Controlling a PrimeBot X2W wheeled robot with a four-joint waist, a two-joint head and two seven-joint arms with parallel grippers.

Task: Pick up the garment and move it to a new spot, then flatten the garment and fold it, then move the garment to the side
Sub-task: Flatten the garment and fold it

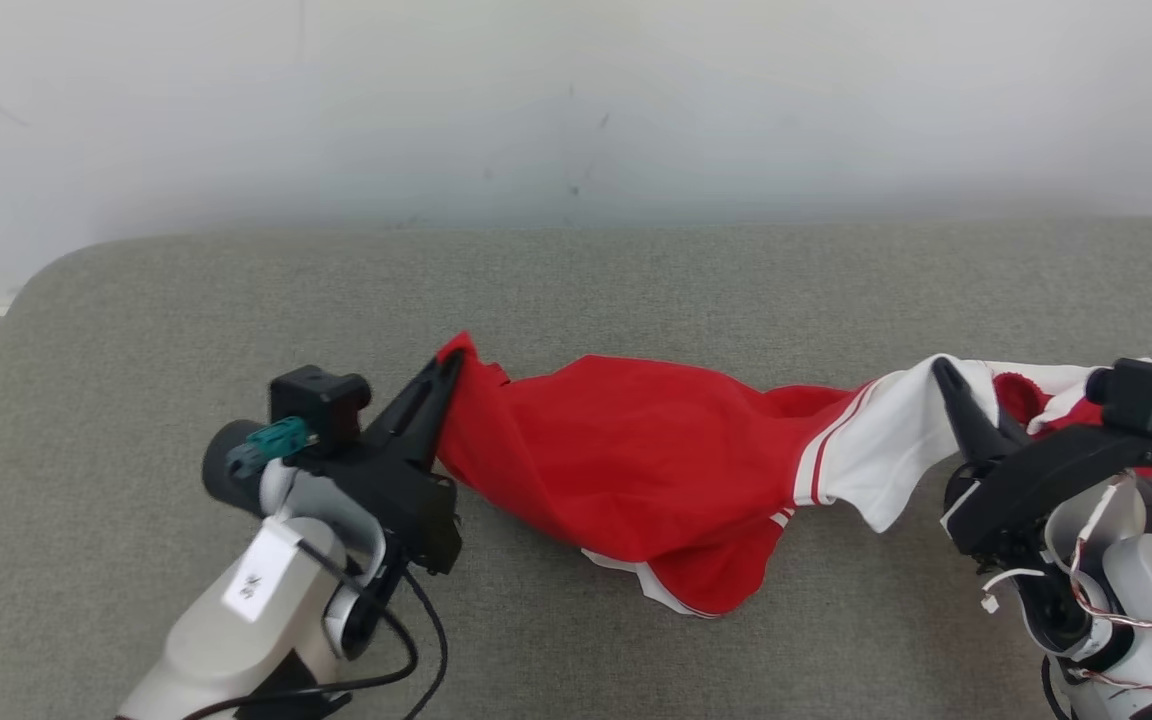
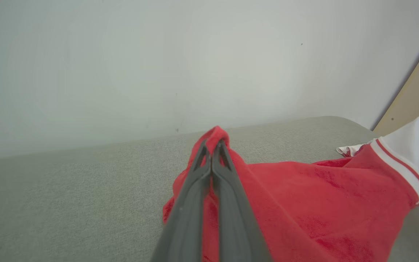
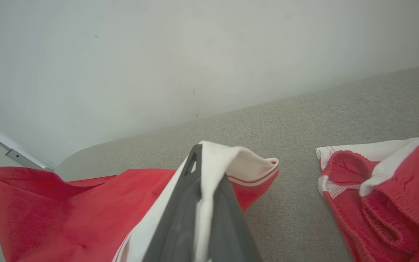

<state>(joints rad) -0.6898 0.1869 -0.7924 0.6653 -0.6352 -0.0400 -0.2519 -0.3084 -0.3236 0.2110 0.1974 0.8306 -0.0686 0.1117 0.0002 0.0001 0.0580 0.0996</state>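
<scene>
A red garment (image 1: pixel 636 460) with white panels and red-and-white striped trim hangs stretched between my two grippers, its middle sagging onto the grey padded table (image 1: pixel 576 290). My left gripper (image 1: pixel 451 365) is shut on the garment's red left corner; in the left wrist view the left gripper (image 2: pixel 215 142) pinches a red fold of the garment (image 2: pixel 304 203). My right gripper (image 1: pixel 941 368) is shut on the white right part; in the right wrist view white cloth runs between the closed fingers of the right gripper (image 3: pixel 199 149), and the garment (image 3: pixel 67 211) spreads to the left.
More red and white cloth with an elastic hem (image 3: pixel 384 196) lies on the table at the far right, beside my right arm (image 1: pixel 1126 560). A pale wall (image 1: pixel 576 110) rises behind the table. The table's rounded left corner (image 1: pixel 46 280) is near my left arm (image 1: pixel 266 590).
</scene>
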